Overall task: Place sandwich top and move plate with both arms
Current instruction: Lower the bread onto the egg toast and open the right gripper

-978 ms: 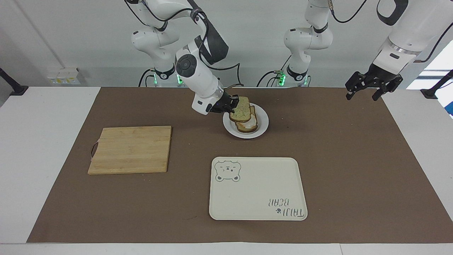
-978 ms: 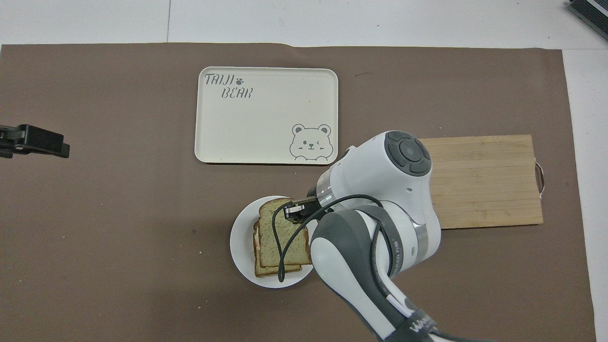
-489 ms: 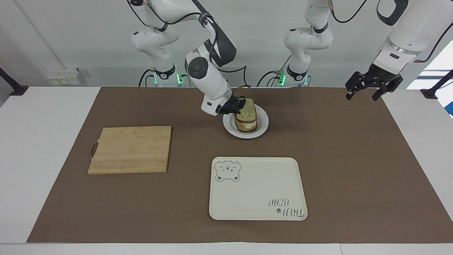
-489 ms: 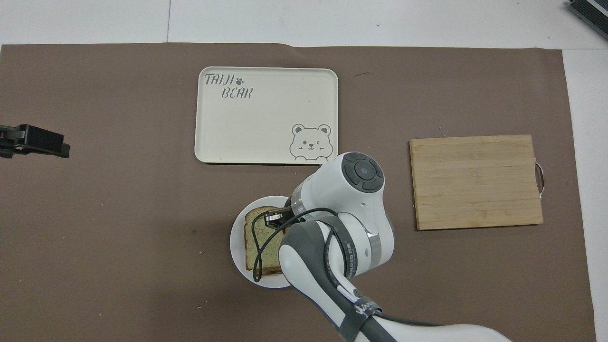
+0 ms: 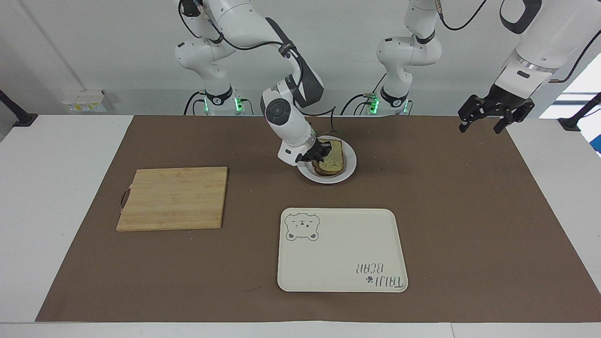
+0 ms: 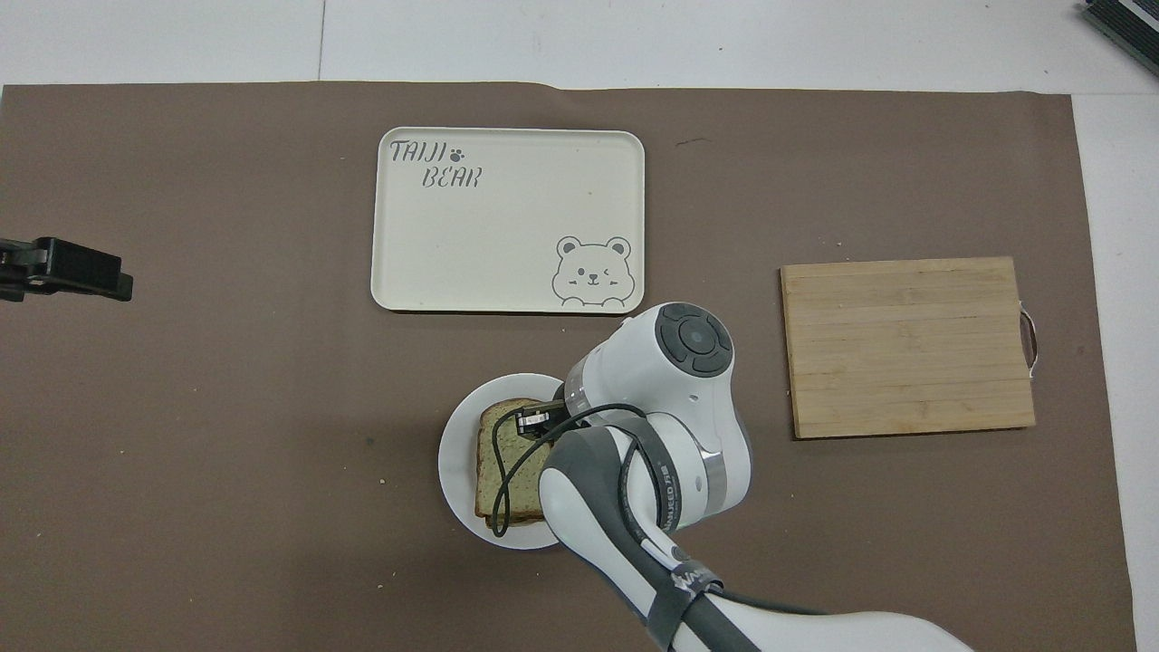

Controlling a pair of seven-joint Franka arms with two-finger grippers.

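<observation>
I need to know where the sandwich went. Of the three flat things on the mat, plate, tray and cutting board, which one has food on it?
The small round white plate, nearest the robots: the sandwich top lies on it. The bear-print tray and wooden cutting board hold nothing.

Work surface: white table (image 5: 56, 197) covered by a brown mat (image 5: 469, 211).

Directly on the mat: a wooden cutting board (image 5: 173, 198) toward the right arm's end; a round white plate (image 5: 349, 164) near the robots, mid-table; a cream rectangular bear-print tray (image 5: 342, 250), farther from the robots than the plate, apart from it.
</observation>
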